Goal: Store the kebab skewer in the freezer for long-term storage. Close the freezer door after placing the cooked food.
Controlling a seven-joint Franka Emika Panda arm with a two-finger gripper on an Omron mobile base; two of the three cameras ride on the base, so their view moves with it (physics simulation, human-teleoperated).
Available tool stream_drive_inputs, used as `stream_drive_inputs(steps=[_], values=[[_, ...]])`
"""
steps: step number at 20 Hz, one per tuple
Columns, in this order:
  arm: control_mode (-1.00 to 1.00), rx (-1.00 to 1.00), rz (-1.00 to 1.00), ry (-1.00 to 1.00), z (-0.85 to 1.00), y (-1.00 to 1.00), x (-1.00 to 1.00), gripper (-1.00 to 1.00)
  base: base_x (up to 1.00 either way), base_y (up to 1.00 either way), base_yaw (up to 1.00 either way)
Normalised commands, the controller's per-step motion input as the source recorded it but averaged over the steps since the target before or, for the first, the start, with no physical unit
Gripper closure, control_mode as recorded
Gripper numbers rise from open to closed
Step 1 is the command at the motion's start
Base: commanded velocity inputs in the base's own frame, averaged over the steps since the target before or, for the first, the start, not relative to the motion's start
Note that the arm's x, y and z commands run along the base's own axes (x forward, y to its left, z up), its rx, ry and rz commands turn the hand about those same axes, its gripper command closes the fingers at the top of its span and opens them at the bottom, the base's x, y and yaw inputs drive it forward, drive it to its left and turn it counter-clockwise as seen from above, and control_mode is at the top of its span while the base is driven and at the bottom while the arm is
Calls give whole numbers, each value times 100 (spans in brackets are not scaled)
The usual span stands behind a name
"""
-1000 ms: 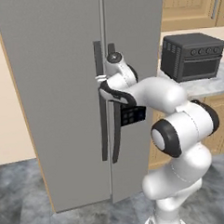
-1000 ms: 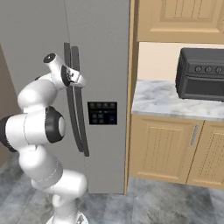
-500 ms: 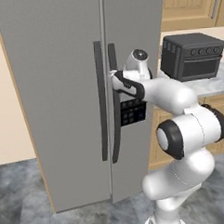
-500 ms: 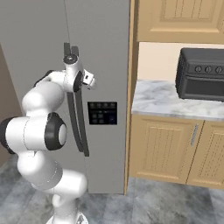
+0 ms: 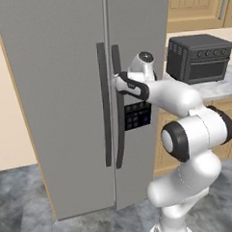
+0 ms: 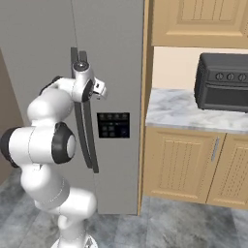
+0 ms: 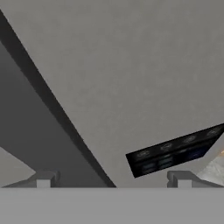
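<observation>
Left base view: gripper (image 5: 120,83) at the handles of the freezer (image 5: 62,67), both doors shut. Hand view shows fingertips (image 7: 43,180) spread wide, nothing between them, dispenser panel (image 7: 175,151) at 4 o'clock. Skewer nowhere I can spot, can't tell if it's inside. If it is, the task looks near done.

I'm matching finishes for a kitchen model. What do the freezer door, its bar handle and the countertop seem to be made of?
Freezer door: flat matte grey, probably painted or brushed metal; no reflections. Bar handle: dark, smooth, likely coated metal or plastic. Countertop: pale grey-veined surface, looks like marble or an imitation.
</observation>
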Motion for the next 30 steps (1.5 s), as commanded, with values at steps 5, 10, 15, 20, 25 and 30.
stream_drive_inputs(steps=[5,10,15,20,25,30], values=[[-100,0,0,0,0,35,21,-100,0,0,0],[-100,0,0,-4,0,12,26,-100,0,0,0],[-100,-1,0,-7,-4,0,37,-100,0,0,0],[-100,-1,0,-11,-3,0,43,-100,0,0,0],[-100,-2,0,-9,0,0,39,-100,0,0,0],[-100,-3,0,-11,-2,0,34,-100,0,0,0]])
